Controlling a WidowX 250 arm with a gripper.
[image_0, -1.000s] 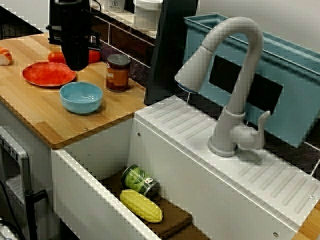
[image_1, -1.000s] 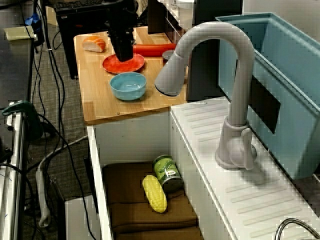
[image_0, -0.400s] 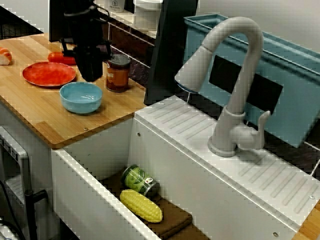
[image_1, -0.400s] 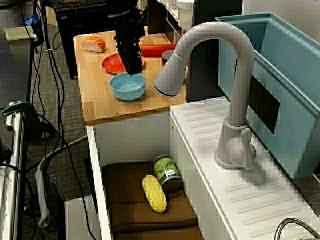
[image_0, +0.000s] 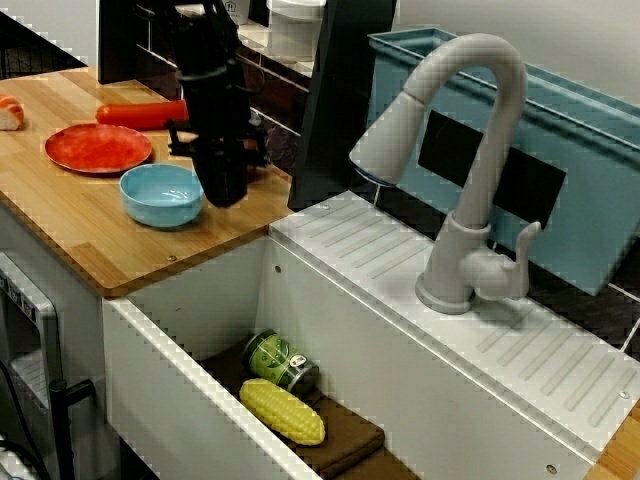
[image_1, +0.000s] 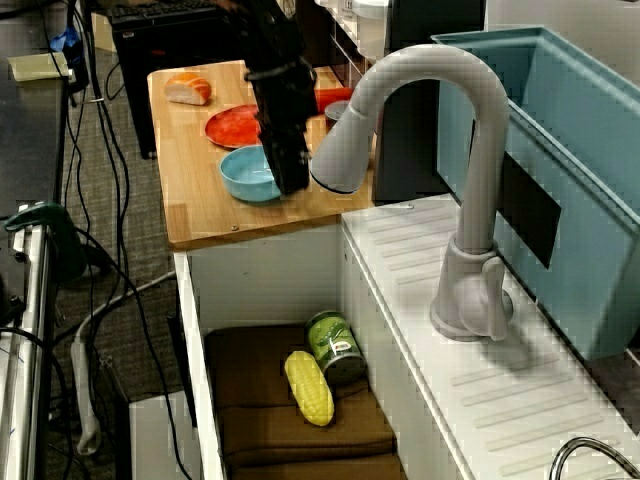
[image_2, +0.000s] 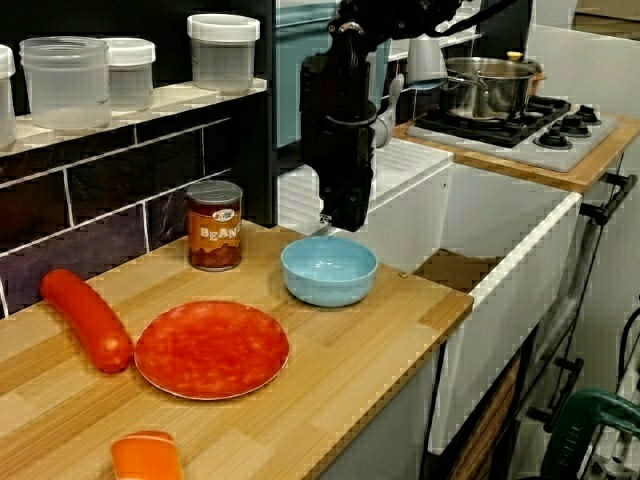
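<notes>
Bowl (image_0: 160, 195) sits near the surface's (image_0: 90, 225) edge by the sink (image_0: 340, 330); the pincer (image_0: 225, 195) hangs just beside it, too dark to tell whether apart or together.

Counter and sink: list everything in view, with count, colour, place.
bowl: 1, light blue, counter near the sink.
plate: 1, orange-red, counter beside the bowl.
sausage: 1, red, counter beside the plate.
bean can: 1, brown-red, by the tiled wall.
bread piece: 1, orange-white, counter's end.
green can: 1, green, in the sink.
corn cob: 1, yellow, sink, beside the can.
cloth: 1, brown, sink bottom.
faucet: 1, grey, sink's back ledge.
bin: 1, teal, behind the faucet.
pot: 1, steel, on the stove.
jars: 3 fully seen, clear, wall shelf.
pincer: 1, black, at the bowl's rim; open or shut unclear.
</notes>
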